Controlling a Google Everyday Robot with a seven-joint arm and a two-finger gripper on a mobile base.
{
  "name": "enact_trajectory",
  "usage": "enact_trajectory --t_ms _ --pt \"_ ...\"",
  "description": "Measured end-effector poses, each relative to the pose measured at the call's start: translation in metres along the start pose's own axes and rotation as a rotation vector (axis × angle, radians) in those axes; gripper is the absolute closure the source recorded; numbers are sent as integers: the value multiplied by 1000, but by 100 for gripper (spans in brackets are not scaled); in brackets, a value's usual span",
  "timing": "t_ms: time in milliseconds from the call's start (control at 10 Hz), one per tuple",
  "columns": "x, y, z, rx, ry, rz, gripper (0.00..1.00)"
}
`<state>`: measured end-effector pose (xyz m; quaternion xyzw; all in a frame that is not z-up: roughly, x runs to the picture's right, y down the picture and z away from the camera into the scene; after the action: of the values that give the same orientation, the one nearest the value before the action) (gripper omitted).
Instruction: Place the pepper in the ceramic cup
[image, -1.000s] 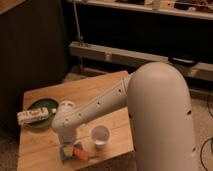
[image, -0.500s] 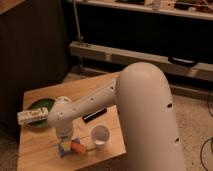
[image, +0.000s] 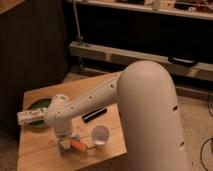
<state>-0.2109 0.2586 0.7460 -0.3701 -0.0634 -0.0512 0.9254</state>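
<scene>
**Wooden table (image: 37, 150): no pepper seen outside ceramic cup (image: 100, 135)**

Dim room, dark shelving behind, small table in front. Gripper (image: 64, 136) hangs low over the table's front edge, left of centre, at the end of the white arm (image: 90, 100). It is spread wide, but the wrist partly hides it, so can't tell whether it touches anything. The blue parts are its own fingers, at the front edge. The orange piece just right of them is part of the gripper too, and no pepper is visibly held. Cup stands upright just right of the gripper, near the front edge, mouth up, looks empty. Black bar-shaped item (image: 94, 115) sits behind the cup, mid-table. Green plate (image: 40, 106) is at the left edge, with a white box (image: 30, 117) across its front rim.

Step in hand, my read: open the gripper.
- Once the pepper is in view, pinch across the slim body near its middle.
- Lift clear above the cup rim before moving right. The cup is close, and a low sideways sweep would likely knock it.
- Centre over the mouth, point the pepper down, and let go low so it neither bounces out nor tips the cup.
</scene>
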Motion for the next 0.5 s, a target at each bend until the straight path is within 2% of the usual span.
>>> enact_trajectory --t_ms 500 --pt "-7 0 5 -11 -3 -21 20"
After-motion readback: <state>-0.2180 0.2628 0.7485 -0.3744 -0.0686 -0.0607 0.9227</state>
